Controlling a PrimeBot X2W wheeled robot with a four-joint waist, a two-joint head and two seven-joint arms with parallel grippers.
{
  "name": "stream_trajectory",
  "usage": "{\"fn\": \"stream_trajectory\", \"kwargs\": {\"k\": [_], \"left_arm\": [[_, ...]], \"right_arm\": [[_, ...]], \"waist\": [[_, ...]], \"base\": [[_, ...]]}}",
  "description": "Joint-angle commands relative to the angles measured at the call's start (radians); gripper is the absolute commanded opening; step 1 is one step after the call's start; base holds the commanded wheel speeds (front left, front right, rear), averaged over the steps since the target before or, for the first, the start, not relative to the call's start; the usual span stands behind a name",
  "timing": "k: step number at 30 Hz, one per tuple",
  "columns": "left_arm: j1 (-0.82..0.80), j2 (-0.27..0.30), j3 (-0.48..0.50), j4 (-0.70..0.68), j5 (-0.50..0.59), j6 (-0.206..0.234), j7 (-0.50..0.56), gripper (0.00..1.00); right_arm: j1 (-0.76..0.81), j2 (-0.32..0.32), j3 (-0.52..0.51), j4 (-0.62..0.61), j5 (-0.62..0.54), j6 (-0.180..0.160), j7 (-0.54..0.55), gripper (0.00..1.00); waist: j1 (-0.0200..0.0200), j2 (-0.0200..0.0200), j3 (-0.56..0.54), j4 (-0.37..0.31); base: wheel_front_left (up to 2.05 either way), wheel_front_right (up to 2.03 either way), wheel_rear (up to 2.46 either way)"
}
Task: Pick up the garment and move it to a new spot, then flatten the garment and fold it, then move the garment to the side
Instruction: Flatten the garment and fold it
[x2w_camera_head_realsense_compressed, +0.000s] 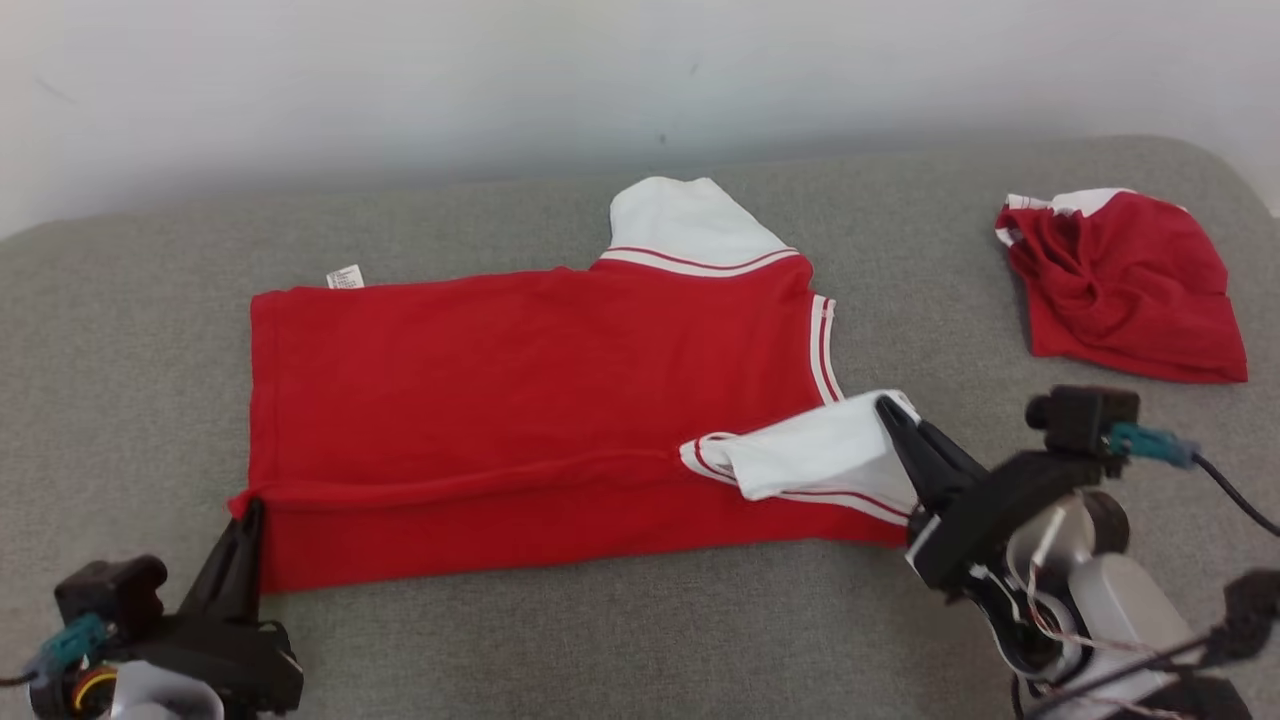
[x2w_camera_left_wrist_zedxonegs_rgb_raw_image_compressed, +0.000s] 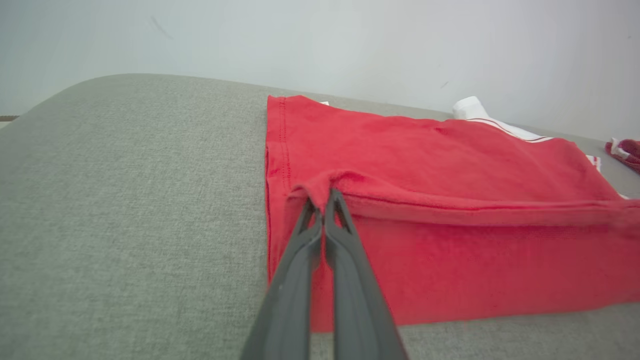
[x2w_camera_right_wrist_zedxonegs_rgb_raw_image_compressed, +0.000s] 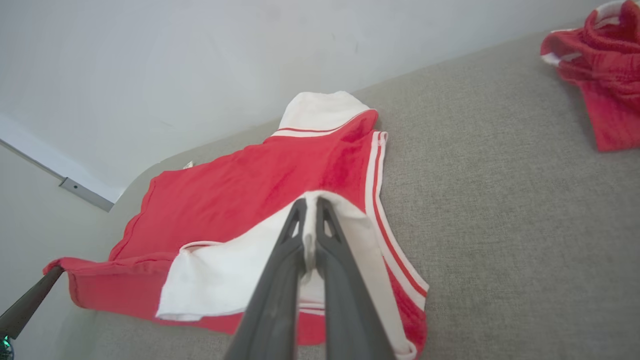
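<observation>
A grey cushion (x2w_camera_head_realsense_compressed: 600, 640) spans the head view, with a pale wall (x2w_camera_head_realsense_compressed: 400, 80) behind it at 12 o'clock. The red shirt (x2w_camera_head_realsense_compressed: 520, 400) lies spread across the middle of the cushion, with its hem toward 9 o'clock and its neck end toward 3 o'clock. Its near long edge is raised and turned over toward 12 o'clock, so a lengthwise fold looks to be under way. A second red garment (x2w_camera_head_realsense_compressed: 1130, 290) lies crumpled at 2 o'clock, well apart from the shirt.

The right gripper (x2w_camera_head_realsense_compressed: 895, 415), at 4 o'clock, is clenched on the near white sleeve (x2w_camera_head_realsense_compressed: 810, 455), which is drawn over the red body. The left gripper (x2w_camera_head_realsense_compressed: 250, 515), at 8 o'clock, is pinched tight on the near hem corner, with the cloth bunched between its tips. The far sleeve (x2w_camera_head_realsense_compressed: 680, 225) points to 12 o'clock, and a small white label (x2w_camera_head_realsense_compressed: 344, 277) sticks out at 11 o'clock.

The shirt looks light, soft and limp. It will likely sag between the two holds and drag a little on the rough cushion rather than slide. The hem corner and the sleeve at the shoulder seem the right places to hold it, since they are the two ends of the edge being folded. Keeping that edge taut should help the fold land straight.
</observation>
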Motion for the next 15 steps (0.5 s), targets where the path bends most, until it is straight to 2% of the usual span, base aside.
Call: {"fn": "stream_trajectory", "kwargs": {"k": [1, 10, 15], "left_arm": [[-0.035, 0.013, -0.010, 0.036, -0.001, -0.006, 0.000, 0.00], [-0.194, 0.033, -0.077, 0.226, -0.004, -0.022, -0.003, 0.00], [-0.248, 0.033, -0.105, 0.298, -0.017, -0.023, -0.019, 0.00]], "right_arm": [[-0.055, 0.008, 0.020, 0.048, 0.013, 0.000, -0.018, 0.00], [-0.266, 0.042, 0.108, 0.321, 0.072, 0.000, -0.075, 0.00], [-0.335, 0.048, 0.158, 0.422, 0.104, 0.000, -0.121, 0.00]], "waist": [[-0.0002, -0.0001, 0.024, -0.011], [-0.0002, -0.0001, 0.079, -0.006], [-0.0002, -0.0001, 0.100, -0.006]], "base": [[0.00, 0.00, 0.00], [0.00, 0.00, 0.00], [0.00, 0.00, 0.00]]}}
